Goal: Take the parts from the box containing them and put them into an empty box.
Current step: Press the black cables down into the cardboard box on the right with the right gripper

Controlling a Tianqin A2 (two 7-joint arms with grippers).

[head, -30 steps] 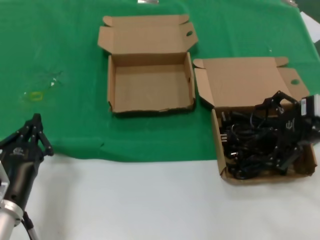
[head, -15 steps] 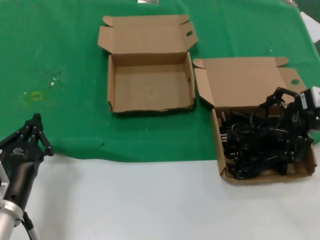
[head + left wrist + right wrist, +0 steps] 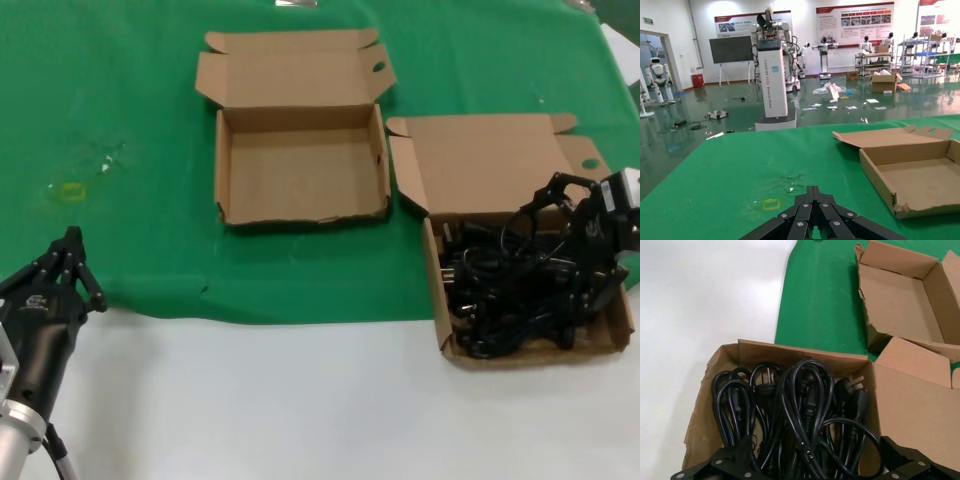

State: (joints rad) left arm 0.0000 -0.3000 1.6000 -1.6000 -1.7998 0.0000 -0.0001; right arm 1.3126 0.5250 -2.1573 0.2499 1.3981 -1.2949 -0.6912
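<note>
The black power cords (image 3: 505,290) lie in a tangled pile in the brown cardboard box (image 3: 437,300) at the right, its lid flap folded back. My right gripper (image 3: 555,270) is open just above the pile, one finger on each side of the cords. In the right wrist view the cords (image 3: 800,410) fill that box (image 3: 790,352), and my gripper (image 3: 815,462) straddles several loops. The empty box (image 3: 300,170) lies open at the middle back and also shows in the right wrist view (image 3: 900,300). My left gripper (image 3: 68,262) is shut and parked at the front left.
A green cloth (image 3: 120,100) covers the far part of the table, and the white table top (image 3: 300,400) is nearer. A small yellow mark (image 3: 70,190) is on the cloth at the left. The left wrist view shows the empty box (image 3: 920,175) beside my left gripper (image 3: 813,194).
My right gripper has shifted slightly to the right and tilted over the cord pile, staying open. The cords, both boxes and the left arm have not moved.
</note>
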